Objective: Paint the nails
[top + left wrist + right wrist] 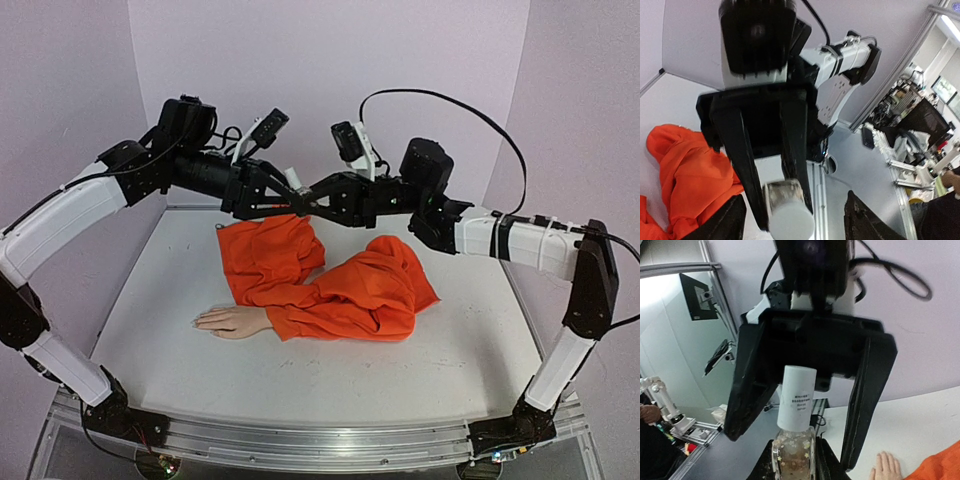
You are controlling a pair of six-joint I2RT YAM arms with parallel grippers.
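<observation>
- Altogether two jointed robot arms of white and black hard shell show from above, the left arm (60, 225) and the right arm (520, 240). They meet in the air over the far half of the table.
- One left gripper (792, 212), two long black plastic fingers: they stand spread wide on either side of the cap, with a clear gap on each side in the right wrist view.
- One right gripper (794, 467), also of black plastic: its fingers are pinched onto the glass body of the small clear glass bottle (792, 455).
- That single bottle is squarish, full of pale gold flecks and tiny star shapes, and its cap points toward the left gripper.
- One tall white cylindrical cap (796, 395), smooth and matt, carries a small label with a few dark printed lines. The writing is too blurred to read.
- One small pale peach mannequin hand (232, 320) lies flat on the table, palm down.
- Its nails (200, 321) are at the fingertips on the left arm's side, too small to tell apart. They lie well below and apart from both grippers and the bottle.
- One crumpled orange cloth garment (330, 280), soft and folded, has its sleeve meeting the hand's wrist.
- One flat white table (420, 370) has one ribbed metal rail (300, 442) along its near edge.
</observation>
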